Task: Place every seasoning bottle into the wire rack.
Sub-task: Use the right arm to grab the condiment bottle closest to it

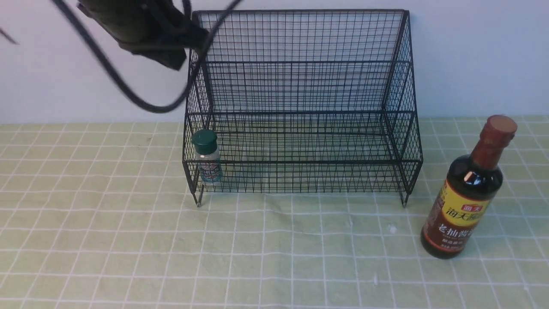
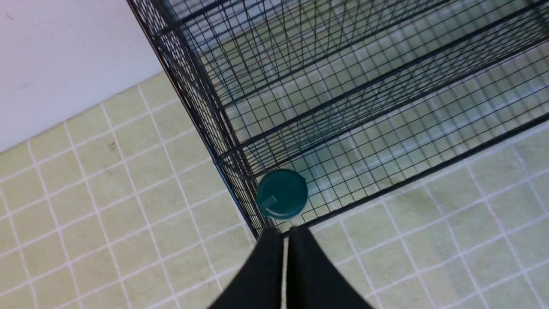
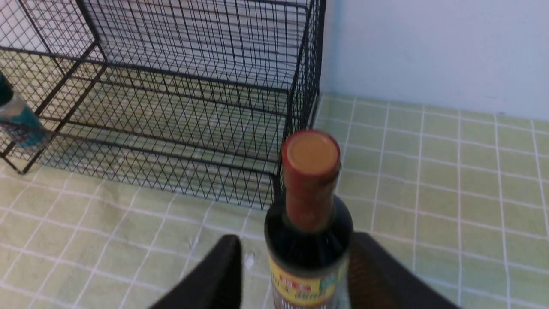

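Soy-sauce bottle [image 1: 465, 193] out on the cloth [image 1: 128, 240]; shaker [image 1: 206, 156] in the wire rack [image 1: 300, 38].

You can read 海天 on a red patch of its yellow label and 老抽酱 below, the rest lost round the curve. The shaker's teal label is illegible behind mesh. The shaker stands in the lower tier's front left corner, left of centre; the bottle stands at the frame's right, beside the rack. Your left gripper [image 2: 284, 234] is clenched on nothing. Your right gripper [image 3: 296, 240] points at the bottle, fingers spread. The left arm [image 1: 137, 25] blurs at upper left.
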